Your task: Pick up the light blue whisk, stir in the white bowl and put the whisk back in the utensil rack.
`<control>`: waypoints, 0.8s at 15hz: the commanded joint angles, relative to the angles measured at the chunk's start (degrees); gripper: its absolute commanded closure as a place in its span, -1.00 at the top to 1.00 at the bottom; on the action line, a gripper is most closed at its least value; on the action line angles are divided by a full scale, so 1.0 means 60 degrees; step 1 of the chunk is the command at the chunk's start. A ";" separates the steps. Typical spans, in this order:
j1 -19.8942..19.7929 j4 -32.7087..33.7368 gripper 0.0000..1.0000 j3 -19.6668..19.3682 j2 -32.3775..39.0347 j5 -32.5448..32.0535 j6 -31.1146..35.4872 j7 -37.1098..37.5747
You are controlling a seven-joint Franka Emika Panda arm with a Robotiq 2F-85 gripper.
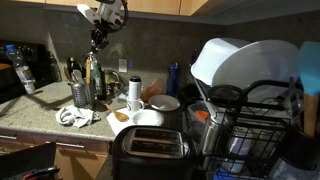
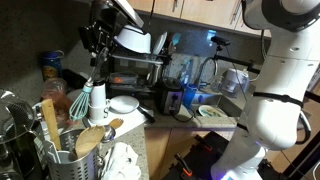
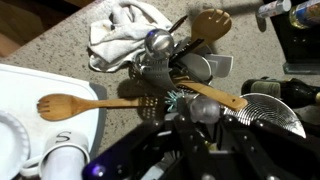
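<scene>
You held the arm (image 2: 272, 70) high, wrist pointing down at a tilt, gripper (image 2: 96, 47) clamped on the light blue whisk (image 2: 85, 101) above the utensil rack (image 3: 172, 72).

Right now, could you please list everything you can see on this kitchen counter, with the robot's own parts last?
light blue looped whisk: one, pale blue, upright below the gripper
silvery metal mesh utensil rack: one, silver, on the counter, holding wooden spoons and metal utensils
crumpled white cloth: one, white, beside the rack
flat white tray: one, white, near the rack
slotted wooden spoon: one, tan, lying on the tray
round white bowl: one, white, behind the toaster
black toaster: one, black, at the counter's front
black wire dish rack: one, black, holding white plates
clear plastic bottle: one, clear, far end
robot arm: one, white
gripper: one, black, above the whisk; shut on its handle
</scene>
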 commanded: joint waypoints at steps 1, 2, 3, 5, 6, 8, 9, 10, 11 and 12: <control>-0.0020 0.0171 -0.80 -0.0147 -0.0068 -0.0778 -0.0862 0.0723; -0.0026 0.0119 -0.80 -0.0186 -0.0078 -0.0948 -0.1037 0.0864; -0.0029 0.0080 -0.80 -0.0221 -0.0082 -0.1090 -0.1188 0.0978; -0.0010 -0.0069 -0.80 -0.0266 -0.0094 -0.1455 -0.1429 0.1219; -0.0007 -0.0179 -0.80 -0.0286 -0.0105 -0.1635 -0.1510 0.1330; -0.0019 -0.0418 -0.79 -0.0328 -0.0107 -0.1906 -0.1576 0.1527; -0.0034 -0.0517 -0.80 -0.0345 -0.0079 -0.1922 -0.1563 0.1567; -0.0014 -0.0622 -0.80 -0.0359 -0.0042 -0.2119 -0.1520 0.1688; -0.0010 -0.0704 -0.80 -0.0374 -0.0010 -0.2203 -0.1500 0.1760; 0.0018 -0.0761 -0.80 -0.0378 0.0036 -0.2375 -0.1491 0.1920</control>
